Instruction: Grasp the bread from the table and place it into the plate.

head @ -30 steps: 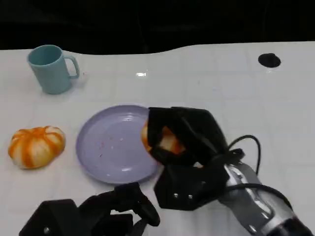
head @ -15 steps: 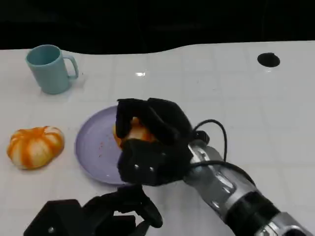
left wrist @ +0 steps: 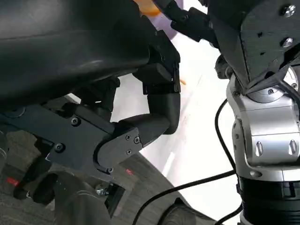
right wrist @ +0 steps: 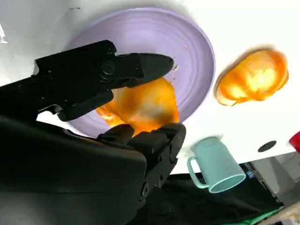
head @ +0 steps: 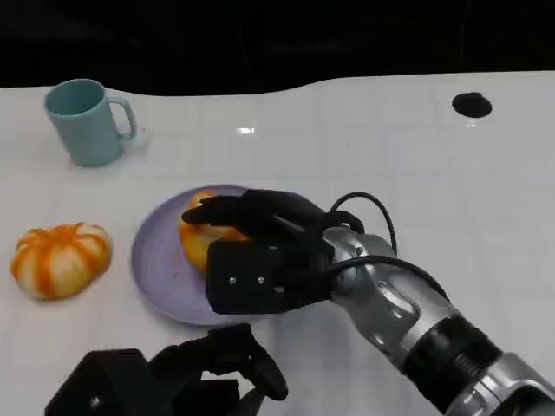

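The bread (head: 201, 232) sits between the fingers of the right hand (head: 260, 251), over the lavender plate (head: 160, 273). In the right wrist view the hand's fingers (right wrist: 140, 65) lie across one side of the bread (right wrist: 143, 105) and the thumb side lies on the other, and the hand is opening to let go of the bread. Whether the bread already touches the plate's surface (right wrist: 187, 51) cannot be told from these pictures.

The left hand (head: 186, 377) lies low on the near side of the right hand, beside the table's near edge, its fingers curled in with nothing between them; the left wrist view shows its fingers (left wrist: 159, 112) bent the same way.

Beyond the right hand's fingertips, off the plate, lies a second orange loaf (head: 61, 258), and farther out stands a teal mug (head: 85, 121). A small dark spot (head: 473, 106) marks the table (head: 416, 173) well away on the hand's outer side.

The likely risks from here concern the release. If the fingers finish opening while the bread is above the plate or near its rim, the rounded loaf could roll off toward the second loaf. If a finger drags on the crust as the hand draws back, it could pull the bread along or tip the plate's near rim. A pullback toward the body could also bring the right forearm (head: 408, 321) against the left hand just beside it.
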Motion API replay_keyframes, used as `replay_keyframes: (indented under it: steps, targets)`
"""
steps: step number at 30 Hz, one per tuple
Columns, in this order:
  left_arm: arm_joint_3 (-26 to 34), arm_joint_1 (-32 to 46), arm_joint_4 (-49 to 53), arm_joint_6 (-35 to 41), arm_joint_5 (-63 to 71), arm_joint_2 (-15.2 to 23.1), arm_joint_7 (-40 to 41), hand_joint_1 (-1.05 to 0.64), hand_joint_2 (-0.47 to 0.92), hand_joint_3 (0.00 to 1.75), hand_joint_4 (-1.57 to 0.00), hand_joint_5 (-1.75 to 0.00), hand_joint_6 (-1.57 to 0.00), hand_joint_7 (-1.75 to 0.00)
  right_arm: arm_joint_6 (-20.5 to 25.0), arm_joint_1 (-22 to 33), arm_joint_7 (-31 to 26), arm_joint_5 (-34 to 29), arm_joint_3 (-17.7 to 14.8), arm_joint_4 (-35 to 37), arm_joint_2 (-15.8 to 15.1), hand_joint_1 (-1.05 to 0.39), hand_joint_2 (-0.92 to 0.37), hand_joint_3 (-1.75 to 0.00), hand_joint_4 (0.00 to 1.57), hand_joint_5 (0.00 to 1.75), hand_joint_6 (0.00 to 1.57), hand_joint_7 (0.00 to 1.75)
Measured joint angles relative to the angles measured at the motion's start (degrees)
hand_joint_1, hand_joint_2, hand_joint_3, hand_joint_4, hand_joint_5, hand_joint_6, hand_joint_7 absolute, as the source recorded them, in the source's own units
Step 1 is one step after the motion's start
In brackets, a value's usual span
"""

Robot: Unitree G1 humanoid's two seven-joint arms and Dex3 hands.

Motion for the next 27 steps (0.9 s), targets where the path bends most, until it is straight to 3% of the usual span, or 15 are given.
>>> replay_keyframes:
  steps: [7, 13, 16, 22, 27]
  targets:
    - [0.0, -0.1, 0.0, 0.0, 0.4, 0.2, 0.0, -0.35, 0.67, 0.98, -0.75, -1.75, -0.6, -1.6, 2.3, 0.0, 0.9, -1.8, 1.7, -2.8, -0.9, -0.71, -0.92, -0.3, 0.09, 0.38, 0.16, 0.0]
    - [0.1, -0.1, 0.0, 0.0, 0.6, 0.2, 0.0, -0.35, 0.67, 0.99, -0.74, -1.75, -0.6, -1.6, 3.5, 0.0, 2.1, -3.2, 2.6, -6.9, -3.2, -0.69, -0.92, -0.29, 0.29, 0.47, 0.12, 0.0]
    - [0.1, -0.2, 0.0, 0.0, 0.6, 0.3, 0.0, -0.35, 0.67, 0.99, -0.74, -1.75, -0.6, -1.6, 3.5, 0.6, 2.5, -3.7, 3.0, -9.8, -4.7, -0.69, -0.92, -0.28, 0.3, 0.46, 0.14, 0.01]
    - [0.2, -0.5, 0.1, -0.1, 0.6, 0.3, 0.0, -0.34, 0.66, 0.99, -0.75, -1.75, -0.6, -1.61, 3.5, 6.2, 5.9, -3.0, 1.8, -22.4, -10.0, -0.67, -0.92, -0.27, 0.28, 0.45, 0.19, 0.03]
    - [0.7, -0.7, 0.5, -0.3, -0.1, 0.1, 0.0, -0.36, 0.66, 0.99, -0.76, -1.75, -0.6, -1.61, 2.4, 12.5, 9.5, -0.5, -1.2, -34.0, -16.4, -0.64, -0.92, -0.26, 0.28, 0.47, 0.26, 0.06]
